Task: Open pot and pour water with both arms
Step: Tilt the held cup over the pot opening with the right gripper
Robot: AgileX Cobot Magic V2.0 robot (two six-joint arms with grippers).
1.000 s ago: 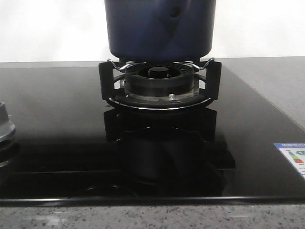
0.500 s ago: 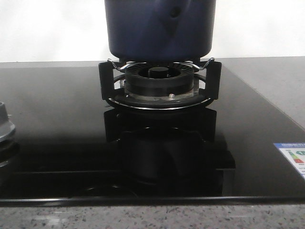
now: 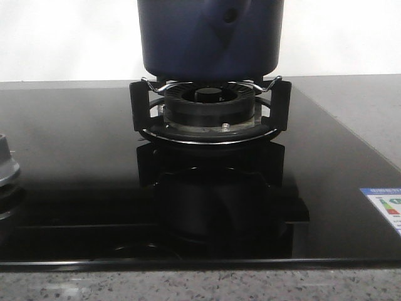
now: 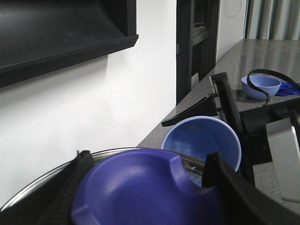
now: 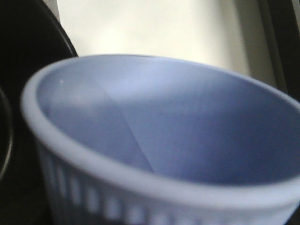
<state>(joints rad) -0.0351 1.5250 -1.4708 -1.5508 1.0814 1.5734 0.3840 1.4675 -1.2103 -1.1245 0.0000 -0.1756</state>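
The dark navy pot (image 3: 188, 37) stands on the black burner (image 3: 210, 110); its top is cut off in the front view, where neither gripper shows. In the left wrist view my left gripper (image 4: 147, 161) is shut on the purple-blue handle (image 4: 140, 187) of the steel-rimmed lid (image 4: 42, 180), one black finger on each side. Just beyond the lid a light blue cup (image 4: 201, 140) hangs tilted, held by my right gripper (image 4: 211, 105). In the right wrist view the ribbed cup (image 5: 187, 126) fills the frame and hides the fingers. I cannot see any water.
The burner sits on a black glass cooktop (image 3: 75, 157) set in a grey speckled counter, with a metal knob (image 3: 6, 166) at its left edge and a label (image 3: 385, 204) at the right. A blue bowl (image 4: 260, 86) rests farther along the counter. A white wall stands close behind.
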